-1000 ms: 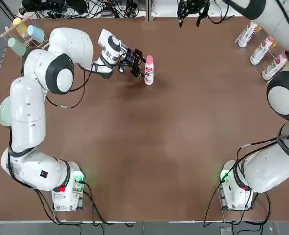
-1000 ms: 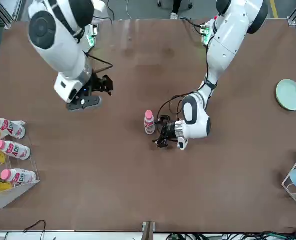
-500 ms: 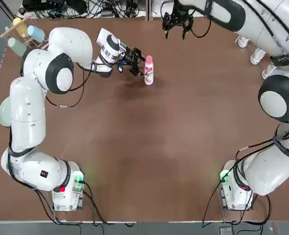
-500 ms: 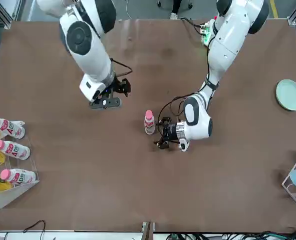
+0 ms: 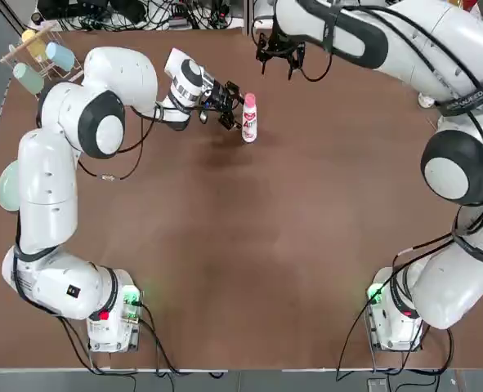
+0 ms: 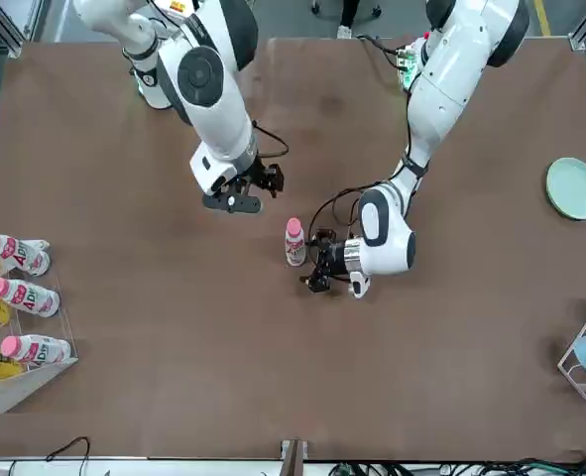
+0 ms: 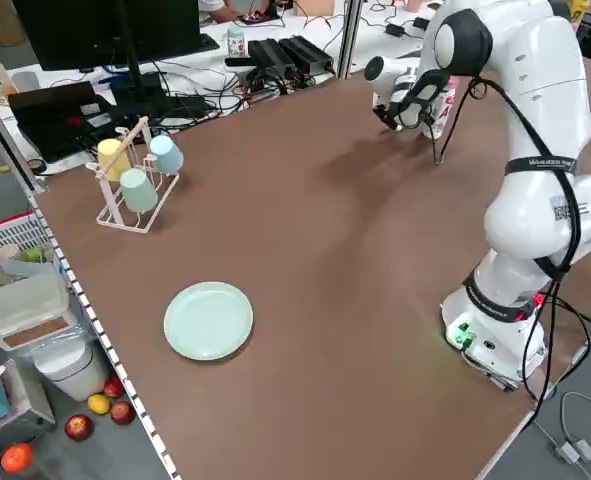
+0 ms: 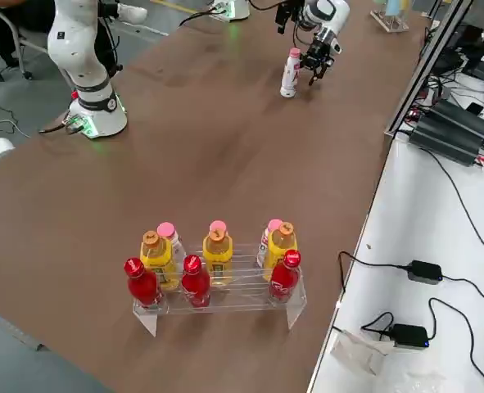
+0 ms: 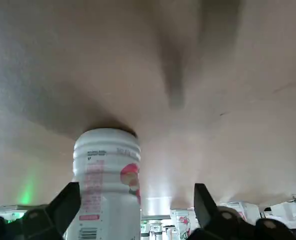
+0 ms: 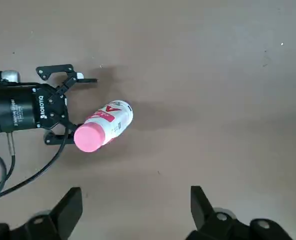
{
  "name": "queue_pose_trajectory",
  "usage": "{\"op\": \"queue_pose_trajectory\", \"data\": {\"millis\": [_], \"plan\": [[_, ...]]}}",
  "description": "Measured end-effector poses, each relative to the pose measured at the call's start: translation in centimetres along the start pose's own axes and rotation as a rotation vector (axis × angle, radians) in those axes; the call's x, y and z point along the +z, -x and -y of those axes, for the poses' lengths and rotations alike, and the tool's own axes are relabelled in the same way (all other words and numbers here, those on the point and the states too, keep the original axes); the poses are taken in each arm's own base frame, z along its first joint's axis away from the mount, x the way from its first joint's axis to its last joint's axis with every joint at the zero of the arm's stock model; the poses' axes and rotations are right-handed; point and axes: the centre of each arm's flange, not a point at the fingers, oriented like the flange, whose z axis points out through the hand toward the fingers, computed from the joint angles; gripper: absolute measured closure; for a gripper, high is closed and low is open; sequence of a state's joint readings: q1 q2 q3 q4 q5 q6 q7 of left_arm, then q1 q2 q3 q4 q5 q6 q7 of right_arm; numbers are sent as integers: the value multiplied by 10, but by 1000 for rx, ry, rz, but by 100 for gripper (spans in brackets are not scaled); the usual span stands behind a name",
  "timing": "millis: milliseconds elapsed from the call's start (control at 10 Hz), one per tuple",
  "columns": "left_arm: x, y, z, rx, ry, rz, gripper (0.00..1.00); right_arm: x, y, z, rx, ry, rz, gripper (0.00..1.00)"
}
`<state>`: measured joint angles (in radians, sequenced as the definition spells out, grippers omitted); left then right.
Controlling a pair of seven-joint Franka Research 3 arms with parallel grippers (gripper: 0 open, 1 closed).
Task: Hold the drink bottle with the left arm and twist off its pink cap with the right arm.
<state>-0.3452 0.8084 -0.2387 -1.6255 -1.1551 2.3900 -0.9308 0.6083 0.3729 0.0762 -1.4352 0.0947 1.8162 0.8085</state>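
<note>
Drink bottle [image 5: 248,122] upright on the table's [image 5: 249,245] far middle, pink cap [image 5: 249,99] on, left tool [image 5: 230,107] open just beside it, not gripping, right tool [image 5: 279,59] open, raised farther back

Swung the right arm [image 5: 404,33] across the far side of the counter [image 5: 249,245], away from the rack of bottles [image 6: 15,297] and toward the drink bottle [image 5: 248,121]. Brought the right gripper [image 5: 279,54] from well off to the side to a spot near the pink cap [image 5: 249,100], up above the counter, not touching it. Turned the wrist on the way, so the jaws pointed down at the bottle from above. Drew the jaws in just a little, with a wide gap left between them. Covered more of the rack in the top view as the arm passed.
</note>
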Motion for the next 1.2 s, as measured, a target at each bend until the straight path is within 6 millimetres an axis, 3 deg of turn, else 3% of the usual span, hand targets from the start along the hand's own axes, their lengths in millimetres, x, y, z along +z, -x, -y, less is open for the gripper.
{"op": "queue_pose_trajectory", "data": {"millis": [300,600,1200], "plan": [[6,-2,3,37,-11,-2,0,19,0,8,28,19,-9,5],[21,-1,11,47,-34,-3,0,22,4,17,47,3,-26,5],[24,-1,13,67,-50,-16,0,33,3,26,65,-3,-51,5]]}}
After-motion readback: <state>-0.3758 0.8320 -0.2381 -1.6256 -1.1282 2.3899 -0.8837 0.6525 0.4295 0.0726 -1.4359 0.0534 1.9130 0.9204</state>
